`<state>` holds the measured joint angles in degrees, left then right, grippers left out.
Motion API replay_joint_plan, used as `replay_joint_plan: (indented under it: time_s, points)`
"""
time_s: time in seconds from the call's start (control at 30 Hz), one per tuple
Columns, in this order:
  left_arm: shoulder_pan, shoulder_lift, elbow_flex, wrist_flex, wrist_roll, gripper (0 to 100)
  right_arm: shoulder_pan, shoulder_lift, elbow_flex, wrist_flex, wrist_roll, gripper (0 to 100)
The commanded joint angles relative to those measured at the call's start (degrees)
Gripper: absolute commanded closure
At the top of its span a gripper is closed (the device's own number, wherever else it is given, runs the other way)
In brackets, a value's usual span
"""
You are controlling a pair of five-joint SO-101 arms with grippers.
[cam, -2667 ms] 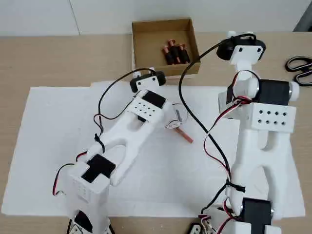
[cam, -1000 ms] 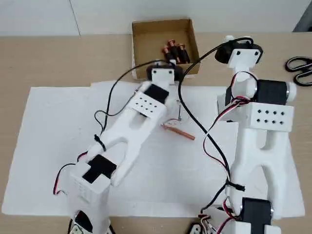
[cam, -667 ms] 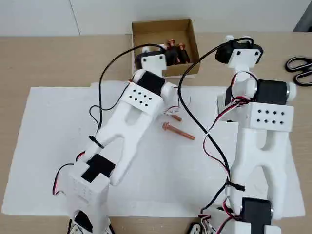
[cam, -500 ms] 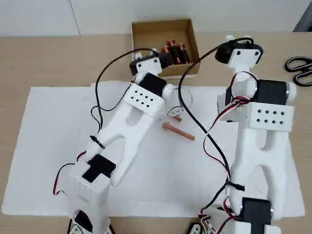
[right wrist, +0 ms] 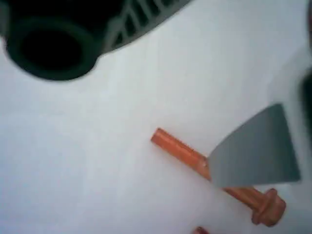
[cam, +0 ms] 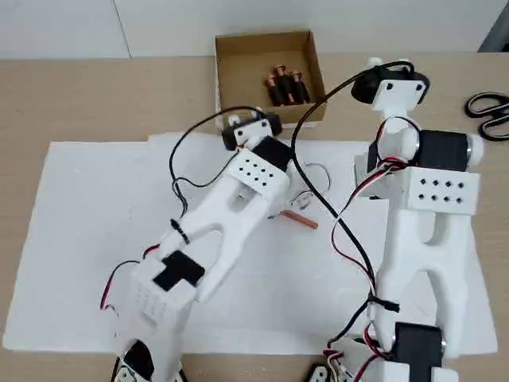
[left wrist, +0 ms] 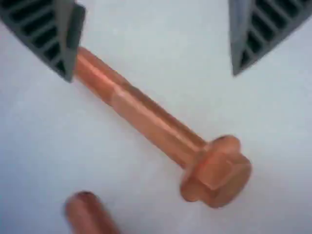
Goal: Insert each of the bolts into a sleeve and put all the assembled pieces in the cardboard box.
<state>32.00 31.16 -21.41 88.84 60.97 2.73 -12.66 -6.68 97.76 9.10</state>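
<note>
Left claw [left wrist: 152,72] spread wide over the copper bolt [left wrist: 156,122], nothing gripped.
The bolt is laid flat on the white sheet [cam: 95,207], near the cardboard box [cam: 242,76]. Its long axis is slanted across the gap, shank tip beside one jaw, head outside; the left arm is judged nearer.

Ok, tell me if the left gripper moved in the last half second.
Yes. The left gripper has pulled back from the cardboard box, toward the arms' bases, and hangs open over the bolt.

Left gripper [left wrist: 153,70] back from cardboard box [cam: 242,76], now seemingly poised over bolt [left wrist: 156,126].
</note>
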Motion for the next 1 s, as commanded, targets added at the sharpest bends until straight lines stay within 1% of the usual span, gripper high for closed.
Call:
replay_joint_plan:
  time_s: [0.0,0.17,0.37,0.47,0.77,0.97]
  points:
    - [0.0,2.1,-0.4,-1.0,0.5,83,0.0,-2.7,-0.2,0.2,-0.6,99.5]
    - [0.0,3.4,-0.4,-1.4,2.0,84,0.0,-2.7,-0.2,0.2,-0.6,99.5]
    - [-0.5,3.2,-0.4,-3.7,2.1,84,0.0,-2.7,-0.2,0.2,-0.6,99.5]
    - [-1.4,3.1,-0.4,-5.2,3.7,84,0.0,-2.7,-0.2,0.2,-0.6,99.5]
    - [-2.1,3.6,-0.1,-7.5,3.6,84,0.0,-2.7,-0.2,0.2,-0.6,99.5]
    - [-1.8,6.5,-0.3,-8.8,4.1,84,0.0,-2.7,-0.2,0.2,-0.6,99.5]
